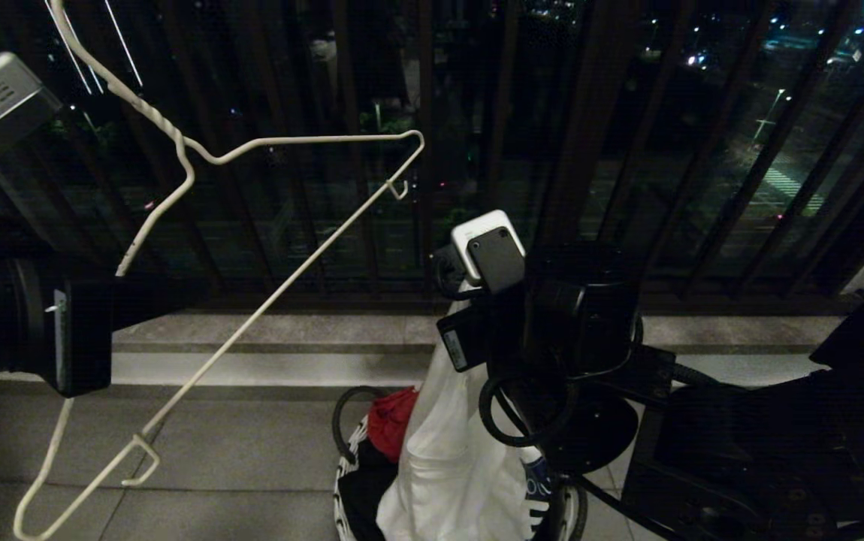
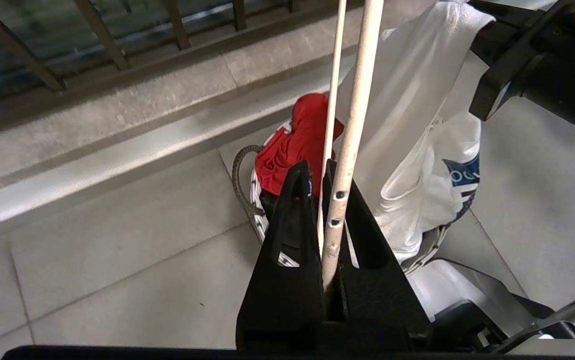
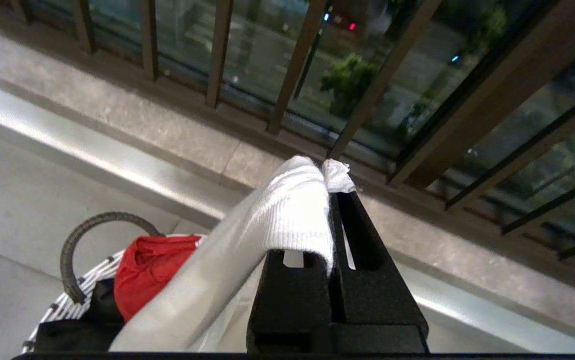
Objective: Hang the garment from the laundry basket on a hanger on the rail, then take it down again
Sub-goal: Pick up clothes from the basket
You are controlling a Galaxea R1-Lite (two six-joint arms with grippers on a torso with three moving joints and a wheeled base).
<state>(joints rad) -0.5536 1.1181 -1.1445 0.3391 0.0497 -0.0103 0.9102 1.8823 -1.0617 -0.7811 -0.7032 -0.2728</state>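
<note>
The T-shirt [image 1: 454, 458] hangs lifted out of the laundry basket [image 3: 75, 300], its lower part still trailing down into the basket on the floor tiles beside the step under the balcony bars. The right gripper [image 3: 335, 200] is closed on the ribbed collar, the cloth folded over one finger. Beside the T-shirt in the basket lie a red cloth [image 2: 295, 142] and something black. The left gripper [image 2: 317, 172] is clamped shut on the wire of the hanger [image 1: 289, 225], held tilted in the air well to the left of the shirt, hook uppermost.

So the step in hand looks like dressing the hanger (the rail itself is nowhere in view). The next move, as I judge it, calls for bringing one hanger arm to the neck opening and threading it in while the collar is held taut, keeping the trailing hem clear of the basket handle [image 3: 85, 235].
</note>
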